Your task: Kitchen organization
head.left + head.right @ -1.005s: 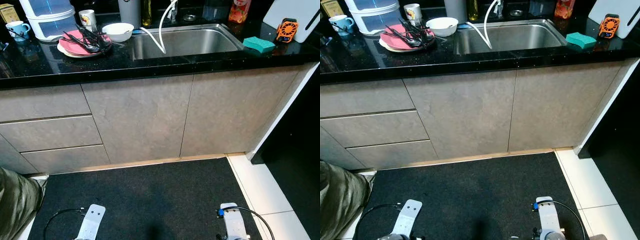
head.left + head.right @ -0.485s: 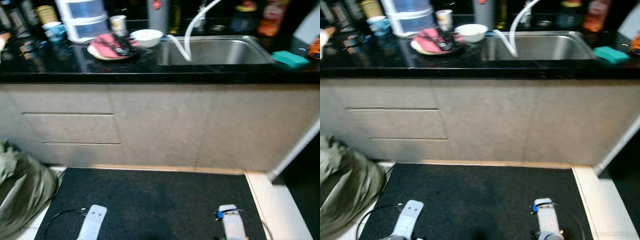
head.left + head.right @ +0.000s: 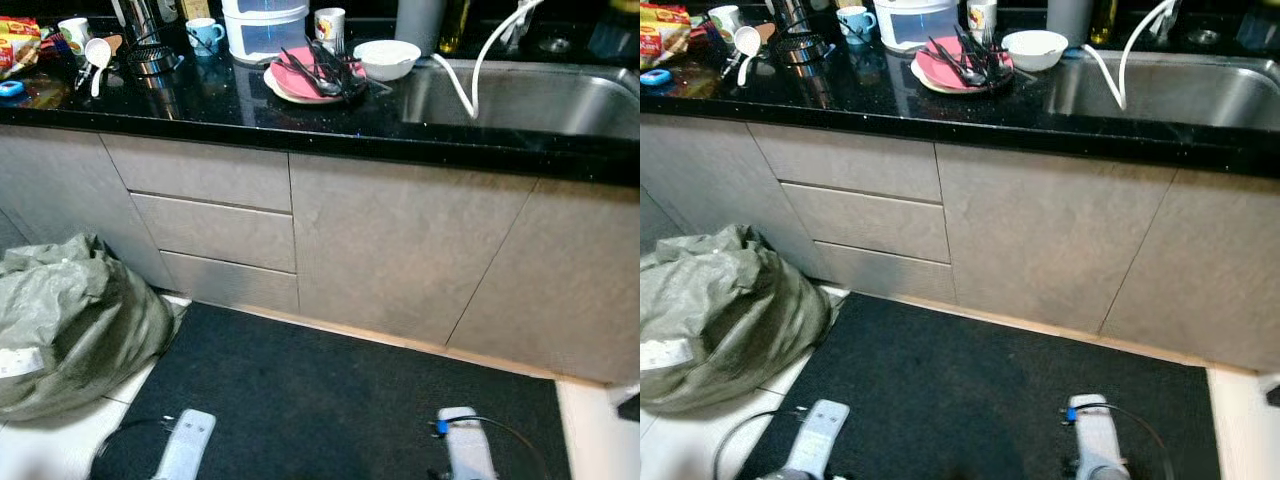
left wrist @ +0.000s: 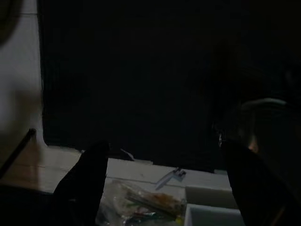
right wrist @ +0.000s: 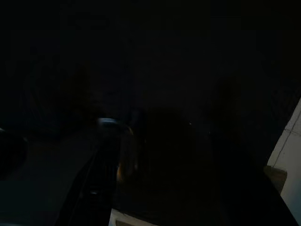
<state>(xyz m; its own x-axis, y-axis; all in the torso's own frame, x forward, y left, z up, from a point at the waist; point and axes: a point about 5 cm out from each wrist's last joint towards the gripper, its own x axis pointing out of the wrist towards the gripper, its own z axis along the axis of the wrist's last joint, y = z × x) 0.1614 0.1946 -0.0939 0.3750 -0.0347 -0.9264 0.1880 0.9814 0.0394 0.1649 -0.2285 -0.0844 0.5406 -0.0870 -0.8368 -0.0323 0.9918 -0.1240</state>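
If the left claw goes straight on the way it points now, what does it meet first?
Probably the floor. The left claw hangs low, its fingers spread, pointing down at pale floor and some clutter, with a black mat nearby. The view is dark, so depth is unclear.

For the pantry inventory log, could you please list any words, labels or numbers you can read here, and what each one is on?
No text can be read for certain.
Red and yellow packet at the counter's far left: printing too small and blurred.
Patterned mug behind the pink plate: print unreadable.
White label on the grey-green bag: blurred.
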